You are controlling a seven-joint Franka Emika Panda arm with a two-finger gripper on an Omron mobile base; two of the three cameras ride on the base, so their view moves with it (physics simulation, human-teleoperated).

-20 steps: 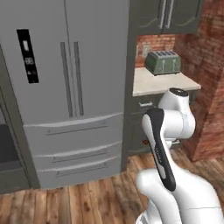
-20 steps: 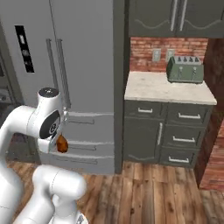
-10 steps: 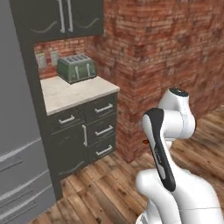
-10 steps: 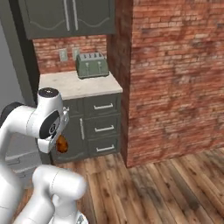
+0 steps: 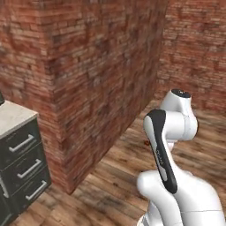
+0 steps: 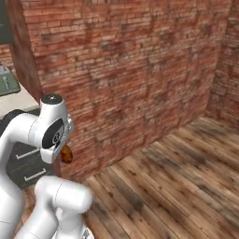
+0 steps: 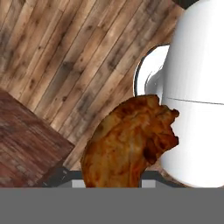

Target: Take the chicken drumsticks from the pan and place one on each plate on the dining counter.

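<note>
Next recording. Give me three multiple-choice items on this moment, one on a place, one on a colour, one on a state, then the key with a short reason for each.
1. What does the robot face?
A. A brick wall
B. A window
C. A sink

2. What colour is the drumstick?
A. Pale white
B. Golden brown
C. Green

3. What is the tool doing?
A. Standing wide open
B. Holding a plate
C. Holding the drumstick

Key: A, red bricks span both base views above the wooden floor. B, its skin is orange-brown. C, in the hand view the meat sits right at the fingertips.

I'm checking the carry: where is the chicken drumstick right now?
The chicken drumstick hangs in the gripper over the wooden floor in the hand view; in the right base view it shows low left, tucked under the arm's wrist.
</note>
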